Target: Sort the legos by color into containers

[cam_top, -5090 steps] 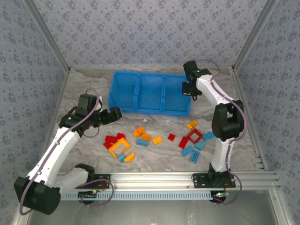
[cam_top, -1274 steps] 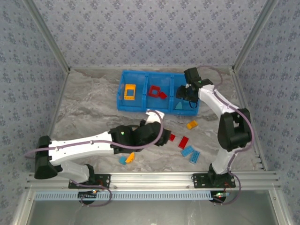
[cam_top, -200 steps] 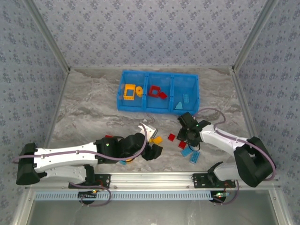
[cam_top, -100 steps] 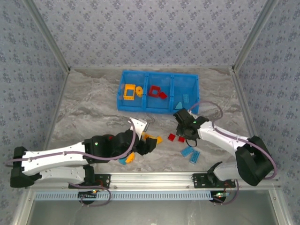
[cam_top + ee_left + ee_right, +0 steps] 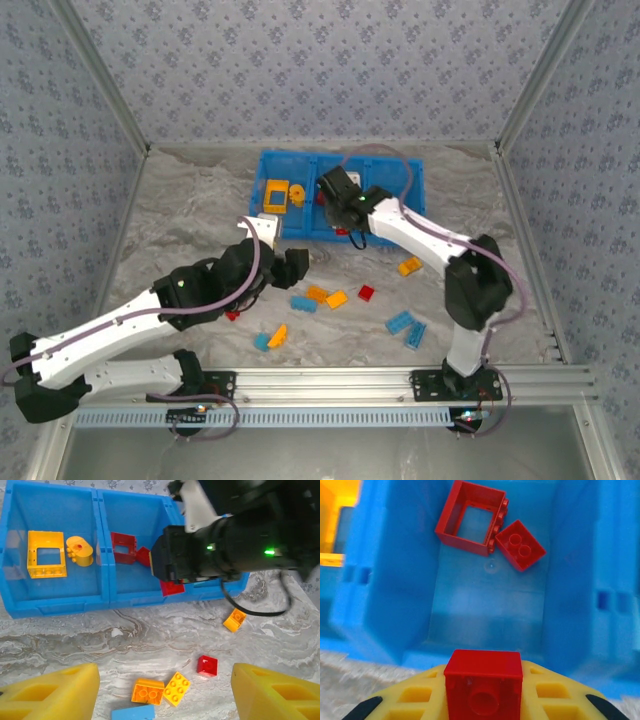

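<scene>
Red brick (image 5: 483, 672) is pinched between the right gripper's (image 5: 483, 695) fingers, jaws closed in on its sides. It hangs right over the near wall of the blue bin (image 5: 380, 590). The middle compartment (image 5: 485, 607) lies straight ahead and a bit below, with a red frame (image 5: 471, 517) and a second red brick (image 5: 520, 545) lying at its far end. So I'd say it only needs a short push forward past that wall before dropping. The left gripper (image 5: 165, 680) is spread wide and empty, back over the loose bricks (image 5: 148, 691) on the table (image 5: 150, 640), well clear of the bin.
</scene>
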Robot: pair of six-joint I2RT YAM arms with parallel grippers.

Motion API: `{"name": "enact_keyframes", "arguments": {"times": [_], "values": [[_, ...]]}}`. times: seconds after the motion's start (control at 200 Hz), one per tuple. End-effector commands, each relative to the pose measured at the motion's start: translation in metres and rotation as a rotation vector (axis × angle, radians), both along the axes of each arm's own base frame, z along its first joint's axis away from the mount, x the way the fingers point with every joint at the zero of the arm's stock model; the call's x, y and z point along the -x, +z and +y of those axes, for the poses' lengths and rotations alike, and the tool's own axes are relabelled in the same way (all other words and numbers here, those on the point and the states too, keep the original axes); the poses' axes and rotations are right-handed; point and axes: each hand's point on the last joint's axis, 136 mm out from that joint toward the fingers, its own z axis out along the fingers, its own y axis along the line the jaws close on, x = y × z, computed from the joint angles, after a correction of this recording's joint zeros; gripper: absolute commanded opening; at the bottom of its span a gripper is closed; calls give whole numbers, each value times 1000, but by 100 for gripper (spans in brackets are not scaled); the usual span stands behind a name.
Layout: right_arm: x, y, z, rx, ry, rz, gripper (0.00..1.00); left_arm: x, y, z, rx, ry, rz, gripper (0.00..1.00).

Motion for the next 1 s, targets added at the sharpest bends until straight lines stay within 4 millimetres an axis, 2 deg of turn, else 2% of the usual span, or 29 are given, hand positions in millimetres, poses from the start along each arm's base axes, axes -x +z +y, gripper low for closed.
{"name": "enact_keyframes", "arguments": {"times": [0.0,0.155,0.295,0.385,0.47,0.6,0.825,0.994], "values": [[-24,-10,11,4,64,18,26,0,10,-4,38,-17,13,71],[-47,-37,24,-59,63,89,26,1,2,-7,29,-25,36,71],[-59,-51,24,-99,31,123,28,3,-5,-12,31,-39,53,71],[-62,-57,23,-121,17,143,34,3,-10,-15,30,-46,66,70],[-62,-55,21,-124,16,144,46,5,-12,-17,37,-53,75,70],[-60,-29,18,-117,26,95,56,5,-15,-17,31,-54,85,70],[-50,45,4,-100,31,-44,56,8,-25,-10,-4,-42,109,70],[-26,99,-11,-100,42,-150,56,10,-25,2,-65,-32,121,70]]}}
